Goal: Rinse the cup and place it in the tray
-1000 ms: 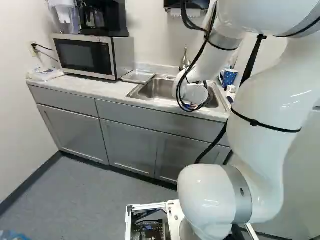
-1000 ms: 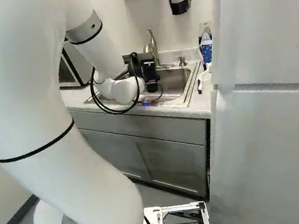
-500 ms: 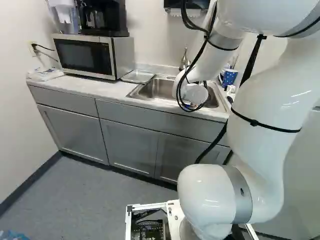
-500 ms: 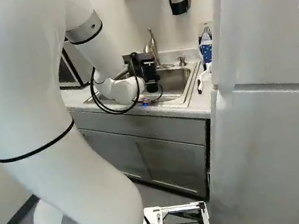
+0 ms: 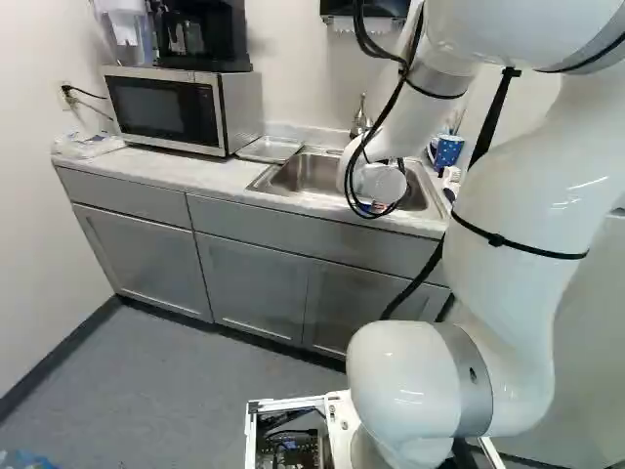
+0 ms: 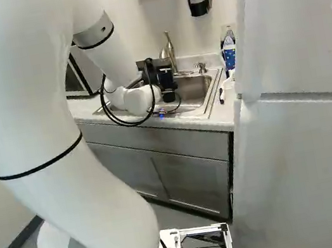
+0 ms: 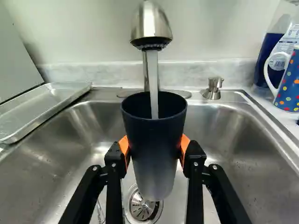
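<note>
Black two-fingered gripper (image 7: 155,148), orange pads (image 7: 185,144): clasping a dark-blue, tapered cup (image 7: 156,163) from both sides. Cup: upright above the stainless-steel sink (image 7: 65,140), clear water (image 7: 153,84) entering from the brushed-metal faucet (image 7: 150,25). White arm (image 6: 45,132): no visible shift since the earlier base views; rinsing seemingly continues. Shallow silver metal tray (image 7: 44,105): beside the sink, awaiting placement.

The cup's (image 7: 156,144) near wall hides its floor and the water stream's (image 7: 152,84) lower end. The cup covers part of the drain (image 7: 136,211). In the wrist view, the frame's edge cuts off the tray (image 7: 44,105), the spotted mug (image 7: 290,81) and the sink's (image 7: 252,158) near rim. The tool's (image 6: 167,85) fingertips cannot be made out in the right base view. The coffee maker's (image 5: 200,37) top runs out of the left base view.
</note>
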Controlling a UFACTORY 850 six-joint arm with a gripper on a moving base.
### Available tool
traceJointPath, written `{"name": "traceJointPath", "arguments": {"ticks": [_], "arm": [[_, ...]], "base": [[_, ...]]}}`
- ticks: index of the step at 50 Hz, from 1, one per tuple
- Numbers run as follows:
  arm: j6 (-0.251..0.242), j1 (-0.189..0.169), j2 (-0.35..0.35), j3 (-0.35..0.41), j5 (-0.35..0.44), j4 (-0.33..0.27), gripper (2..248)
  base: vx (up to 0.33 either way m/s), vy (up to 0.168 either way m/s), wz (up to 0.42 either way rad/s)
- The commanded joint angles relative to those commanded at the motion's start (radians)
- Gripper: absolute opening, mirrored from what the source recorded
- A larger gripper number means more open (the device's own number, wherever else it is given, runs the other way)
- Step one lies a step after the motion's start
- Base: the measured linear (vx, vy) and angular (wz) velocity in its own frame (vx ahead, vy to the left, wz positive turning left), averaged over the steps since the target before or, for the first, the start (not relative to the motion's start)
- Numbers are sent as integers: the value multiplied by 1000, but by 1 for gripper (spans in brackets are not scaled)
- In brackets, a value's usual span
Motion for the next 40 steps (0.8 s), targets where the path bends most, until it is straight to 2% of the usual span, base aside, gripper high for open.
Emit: {"name": "traceJointPath", "arguments": {"ticks": [40], "arm": [[0, 0, 0, 0, 0, 0, 123]], "base": [[0, 0, 0]]}}
